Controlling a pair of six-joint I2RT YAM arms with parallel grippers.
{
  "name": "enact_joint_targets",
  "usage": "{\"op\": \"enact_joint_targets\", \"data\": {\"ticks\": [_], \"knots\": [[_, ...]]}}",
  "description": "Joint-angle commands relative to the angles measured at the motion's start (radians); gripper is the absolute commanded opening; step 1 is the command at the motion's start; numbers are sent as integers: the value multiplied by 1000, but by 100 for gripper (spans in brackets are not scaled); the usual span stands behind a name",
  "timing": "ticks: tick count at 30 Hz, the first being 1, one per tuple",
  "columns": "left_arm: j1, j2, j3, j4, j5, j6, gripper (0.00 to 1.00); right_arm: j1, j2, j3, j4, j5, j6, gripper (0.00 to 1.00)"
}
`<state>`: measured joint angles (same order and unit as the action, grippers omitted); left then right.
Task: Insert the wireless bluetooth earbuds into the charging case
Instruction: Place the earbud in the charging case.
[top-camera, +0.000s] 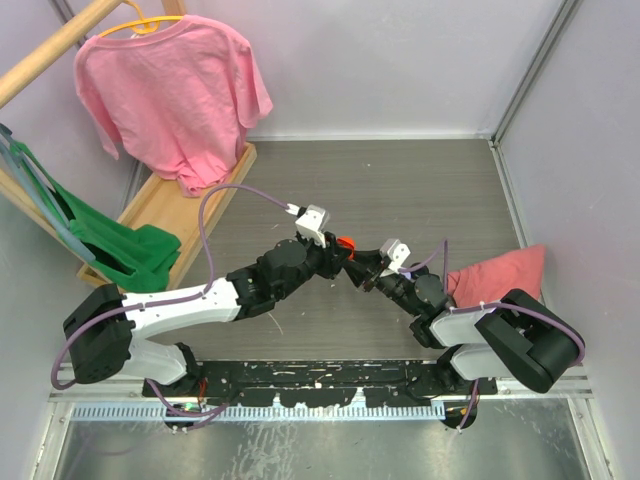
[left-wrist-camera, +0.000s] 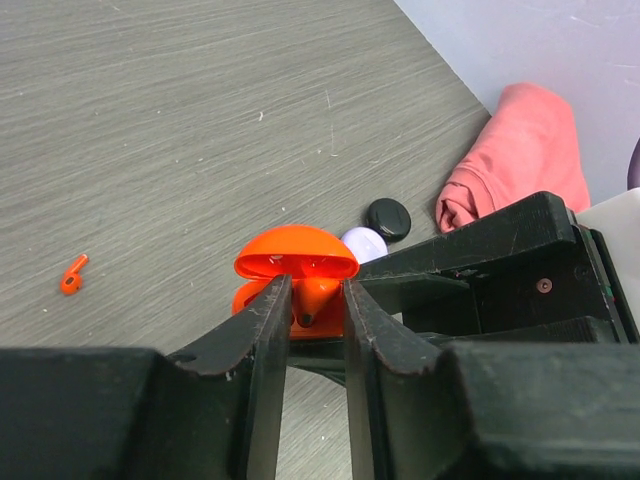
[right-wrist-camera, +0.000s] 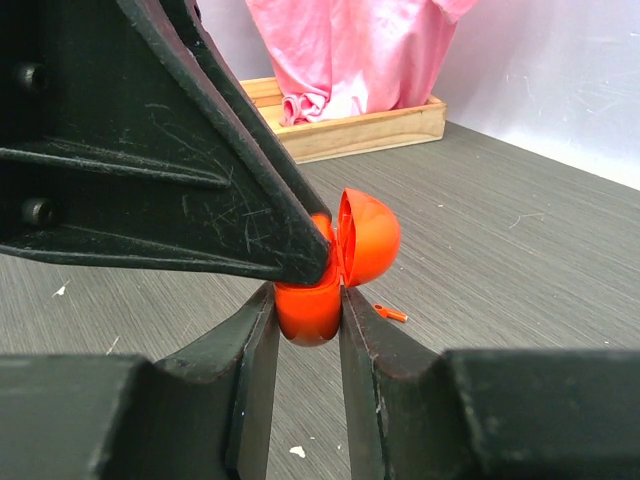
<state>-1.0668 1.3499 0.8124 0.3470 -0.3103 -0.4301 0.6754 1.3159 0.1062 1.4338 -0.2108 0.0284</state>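
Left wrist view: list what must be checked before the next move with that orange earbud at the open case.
1. Lid of the charging case open: ok.
2. Case base clamped between the fingers of the right gripper: ok.
3. Orange earbud sits between the fingers of the left gripper, right at the case opening: ok.
4. Earbud seated in its well: cannot tell, the fingers hide it.
5. Left fingers pressing on the earbud or loose: cannot tell.
6. Second earbud in the case: not ok, it lies apart on the table.
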Motion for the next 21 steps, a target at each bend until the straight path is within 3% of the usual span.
{"op": "enact_joint_targets", "data": {"ticks": [1, 10, 21], "knots": [[-8, -25, 30, -14, -30, 8, 33, -3, -12, 6, 100, 0, -4, 1], [-12, -63, 44, -51, -32, -3, 46, -2, -10, 6, 99, 7, -4, 1], [3, -184, 56, -214, -108, 20, 57, -2, -19, 1, 90, 74, -10, 1]]}}
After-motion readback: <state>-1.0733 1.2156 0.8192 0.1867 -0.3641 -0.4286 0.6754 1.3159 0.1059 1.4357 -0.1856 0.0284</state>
